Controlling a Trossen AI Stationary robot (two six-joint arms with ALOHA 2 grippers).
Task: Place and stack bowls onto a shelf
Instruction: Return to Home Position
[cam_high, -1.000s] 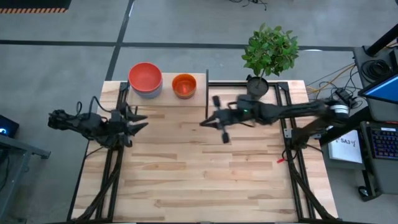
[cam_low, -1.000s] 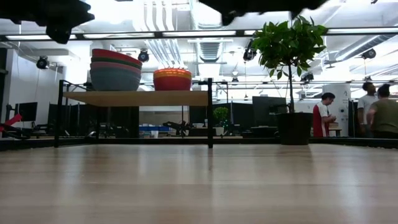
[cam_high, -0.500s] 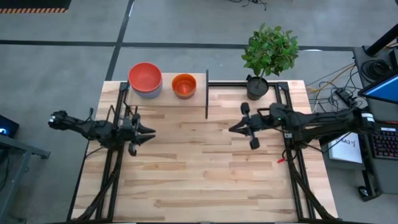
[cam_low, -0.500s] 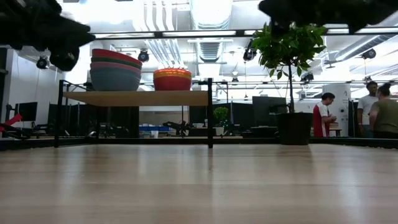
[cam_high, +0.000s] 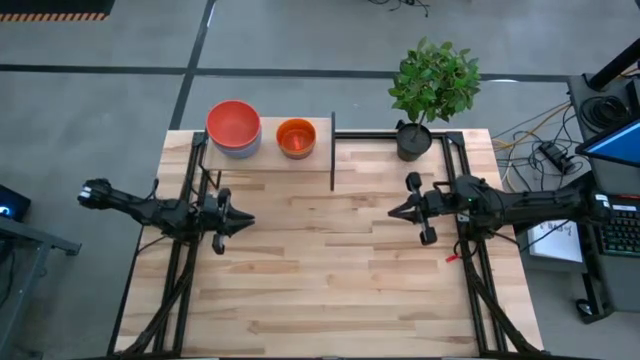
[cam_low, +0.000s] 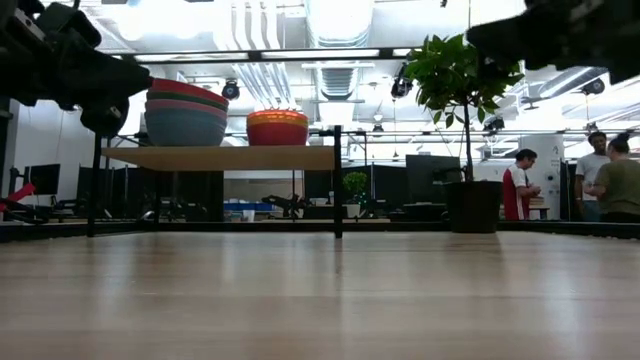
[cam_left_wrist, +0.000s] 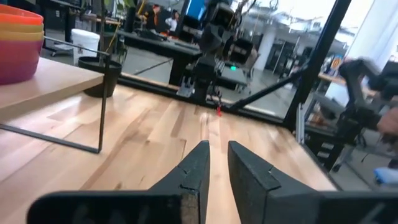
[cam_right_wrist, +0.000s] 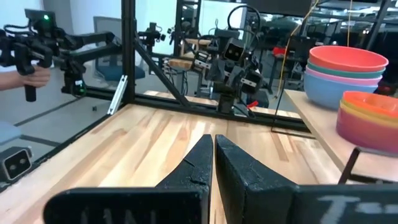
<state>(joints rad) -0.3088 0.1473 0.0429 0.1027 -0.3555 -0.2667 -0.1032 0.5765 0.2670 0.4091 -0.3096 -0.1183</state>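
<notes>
I work in a robotics lab: my table (cam_high: 330, 290) stands on a grey concrete floor (cam_high: 100, 110), with a keyboard (cam_high: 620, 228), a monitor (cam_high: 615, 140) and loose cables (cam_high: 540, 128) just beside it. Beyond the table, bare ducts (cam_low: 335, 25) and strip lights (cam_low: 300, 53) run overhead, dark benches (cam_low: 290, 207) carry more equipment, and people (cam_low: 518, 190) stand among them

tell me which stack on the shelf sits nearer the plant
The smaller stack, orange on top. It stands at the shelf end toward the plant; the bigger red-topped stack is at the other end.
</notes>
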